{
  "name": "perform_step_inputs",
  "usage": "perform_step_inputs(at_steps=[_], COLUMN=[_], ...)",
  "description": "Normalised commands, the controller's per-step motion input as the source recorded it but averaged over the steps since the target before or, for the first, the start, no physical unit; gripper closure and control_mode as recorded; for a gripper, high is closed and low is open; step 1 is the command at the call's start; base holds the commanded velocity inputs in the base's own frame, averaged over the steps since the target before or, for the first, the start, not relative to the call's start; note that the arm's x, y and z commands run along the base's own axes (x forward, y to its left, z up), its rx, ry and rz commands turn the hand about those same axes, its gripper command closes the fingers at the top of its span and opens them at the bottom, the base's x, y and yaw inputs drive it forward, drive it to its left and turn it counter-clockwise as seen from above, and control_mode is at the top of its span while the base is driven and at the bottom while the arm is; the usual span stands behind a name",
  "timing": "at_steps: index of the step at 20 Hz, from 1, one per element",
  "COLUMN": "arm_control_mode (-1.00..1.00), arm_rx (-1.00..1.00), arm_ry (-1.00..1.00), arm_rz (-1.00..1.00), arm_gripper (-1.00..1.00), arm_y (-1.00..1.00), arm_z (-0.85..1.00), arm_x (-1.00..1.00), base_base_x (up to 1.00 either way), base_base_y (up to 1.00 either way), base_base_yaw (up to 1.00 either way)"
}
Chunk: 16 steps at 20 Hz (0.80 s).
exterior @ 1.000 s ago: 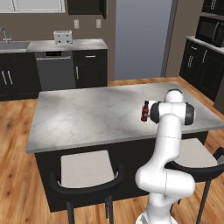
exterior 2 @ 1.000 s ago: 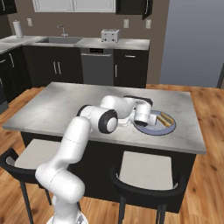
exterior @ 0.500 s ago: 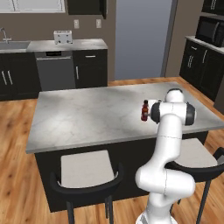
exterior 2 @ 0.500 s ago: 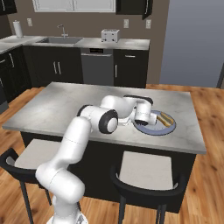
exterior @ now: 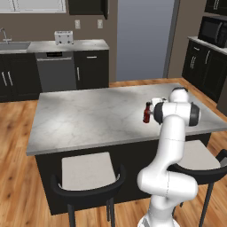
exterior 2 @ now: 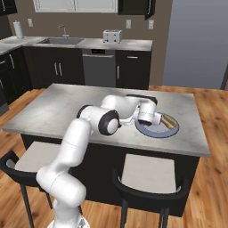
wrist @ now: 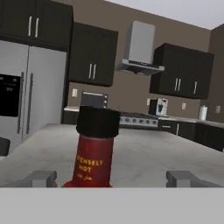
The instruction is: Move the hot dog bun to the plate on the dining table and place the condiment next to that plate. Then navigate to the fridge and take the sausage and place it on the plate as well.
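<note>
From the left base camera, the white arm reached across the dining table (exterior: pixel 88 119), a marble-topped island with a black base, and its hand ended just beside the condiment (exterior: pixel 146 112), a small dark red bottle with a black cap that stood upright on the marble near the table's right end. Two black stools with pale seats sat tucked under the near edge, and a toaster (exterior: pixel 64 37) rested on the wall counter behind.

From the right base camera, the arm bent over the same table, its hand lying at the left rim of the plate (exterior 2: pixel 171 132), a pale blue-grey round dish with a darker rim. The hot dog bun (exterior 2: pixel 168 120), yellow-tan and slightly curved, lay on the plate's right half. The bottle itself was hidden behind the hand here.

From the hand camera, the condiment (wrist: pixel 96 151) stood upright between the fingers (wrist: pixel 40 178) of the gripper (wrist: pixel 111 179), whose jaws were spread wide, the right tip well clear of the bottle and the left one close beside it, so nothing was grasped. The fridge (wrist: pixel 28 89), grey steel with a black dispenser panel, stood at the far left beyond the table.
</note>
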Motion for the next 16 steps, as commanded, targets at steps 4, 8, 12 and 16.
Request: perform_step_inputs(at_steps=[4, 8, 12, 16], arm_control_mode=[-1.00, -1.00, -1.00, -1.00], arm_rx=[0.00, 0.00, 0.00, -0.01], arm_ry=[-0.05, -0.08, -0.07, -0.17], arm_rz=[-0.05, -0.06, -0.06, -0.06], arm_gripper=[-1.00, -1.00, -1.00, -1.00], arm_y=[-0.05, -0.01, 0.00, 0.00], arm_z=[0.38, 0.48, 0.53, 0.60], arm_x=[-0.23, -0.30, -0.32, -0.55], base_base_x=[0.00, 0.00, 0.00, 0.00], base_base_y=[0.00, 0.00, 0.00, 0.00], base_base_yaw=[0.00, 0.00, 0.00, 0.00])
